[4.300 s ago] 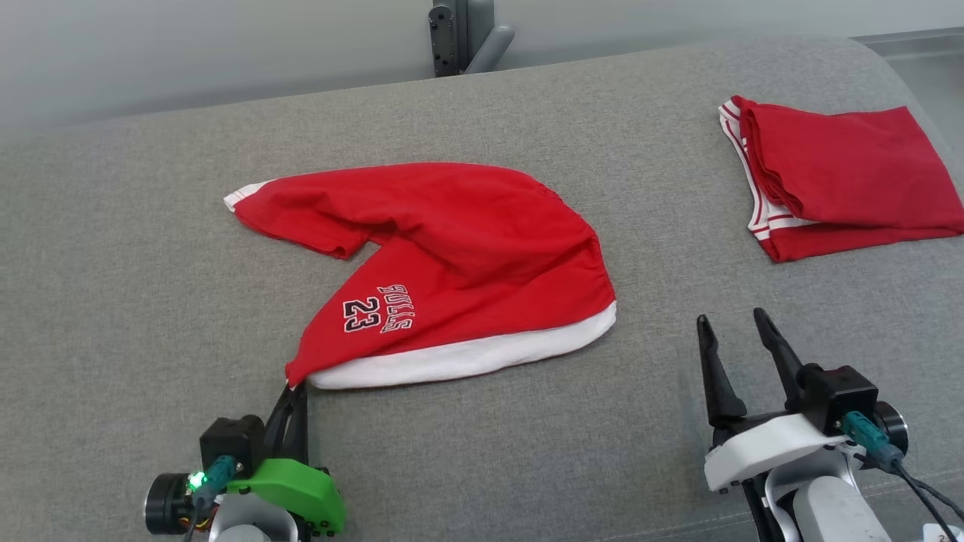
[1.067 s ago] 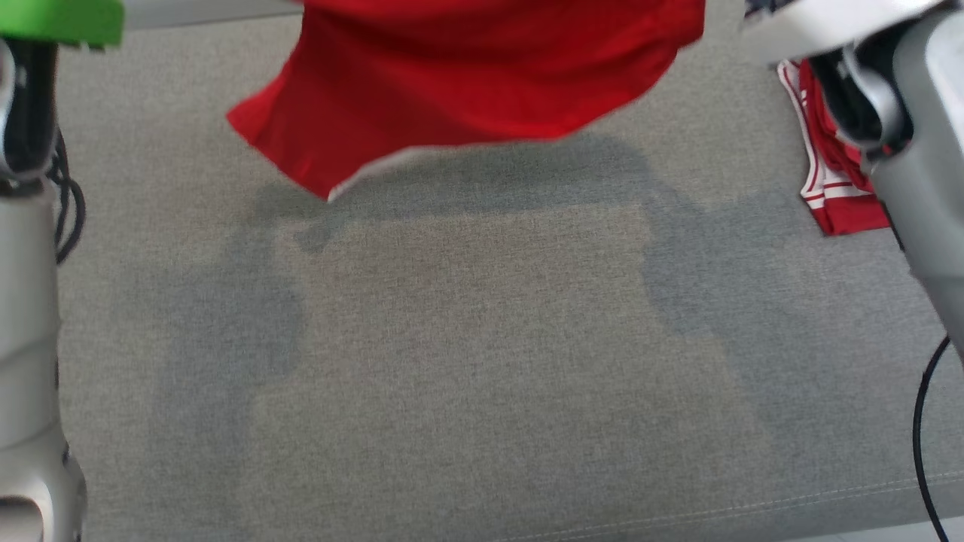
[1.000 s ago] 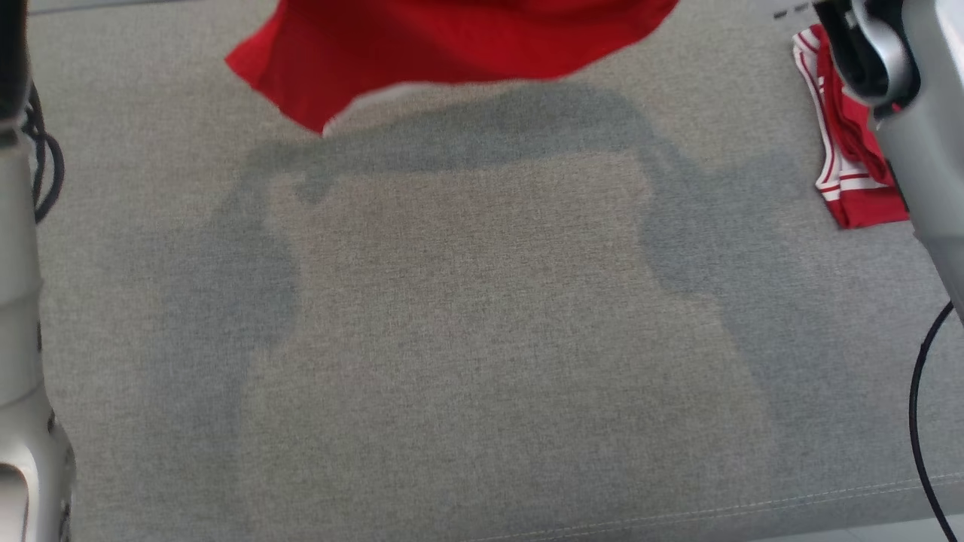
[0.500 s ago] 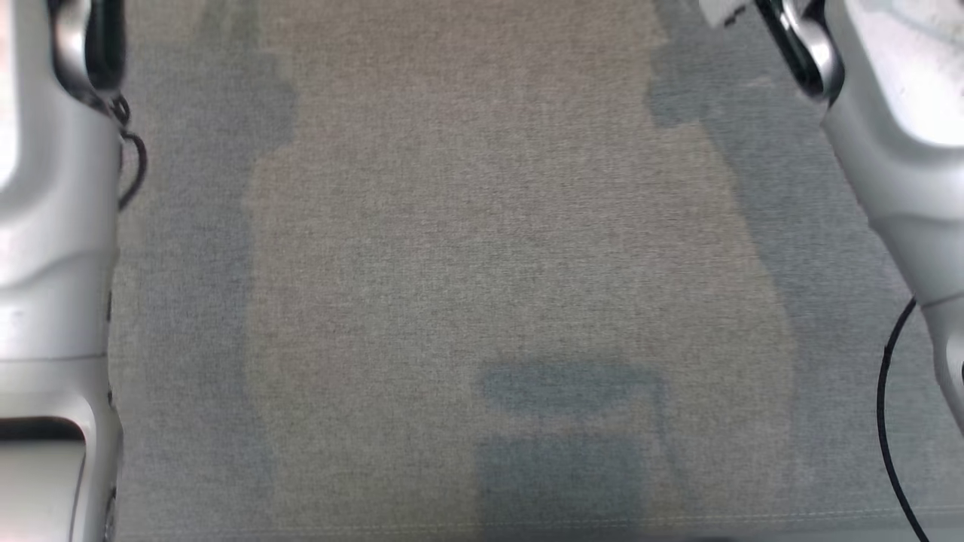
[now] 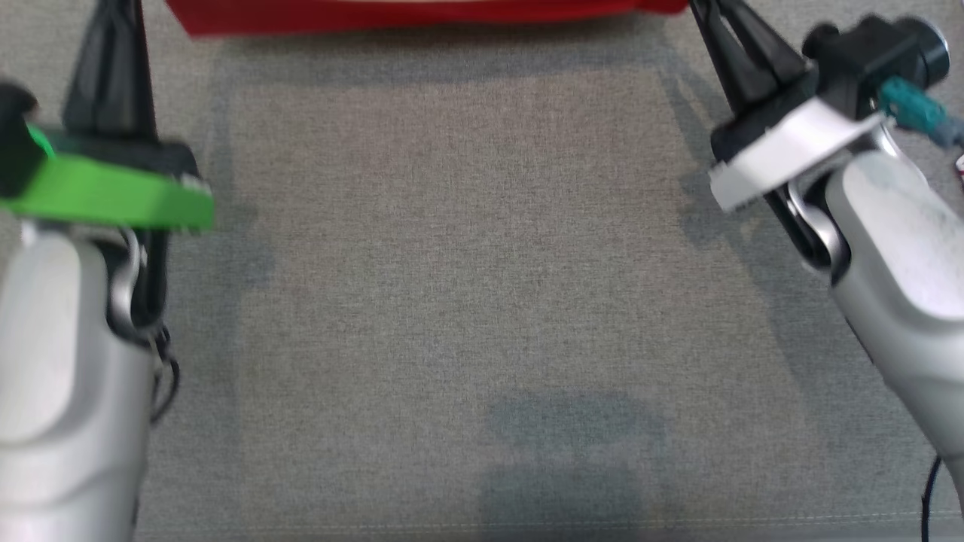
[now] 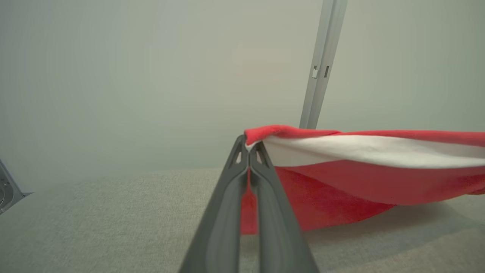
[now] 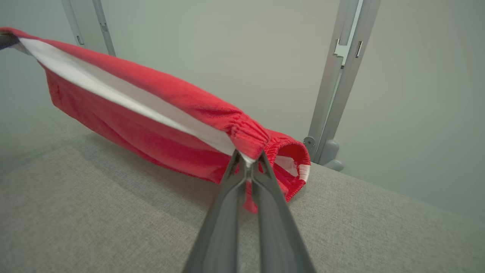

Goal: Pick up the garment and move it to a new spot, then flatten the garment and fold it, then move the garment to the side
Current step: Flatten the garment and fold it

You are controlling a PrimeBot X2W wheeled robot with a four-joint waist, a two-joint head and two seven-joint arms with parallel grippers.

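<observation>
The garment (image 5: 422, 13) is red cloth with a white inner band, stretched as a strip along the top edge of the head view, just above the grey cushion. My left gripper (image 6: 249, 148) is shut on one corner of the garment (image 6: 341, 167), which runs off to the right. My right gripper (image 7: 248, 161) is shut on the elastic waistband of the garment (image 7: 151, 113); the cloth spans away to the upper left, sagging toward the cushion. In the head view the left fingers (image 5: 113, 68) and the right fingers (image 5: 742, 56) reach up to the strip's two ends.
The grey fabric cushion (image 5: 467, 286) spreads wide between the two arms. A grey metal post (image 7: 337, 79) stands against the pale wall behind the cushion, and another post (image 6: 322, 64) rises behind the garment.
My arms have drawn back between frames. Both grippers, earlier above the picture, now show at its upper corners, and the garment's lower edge has come back in at the top.
</observation>
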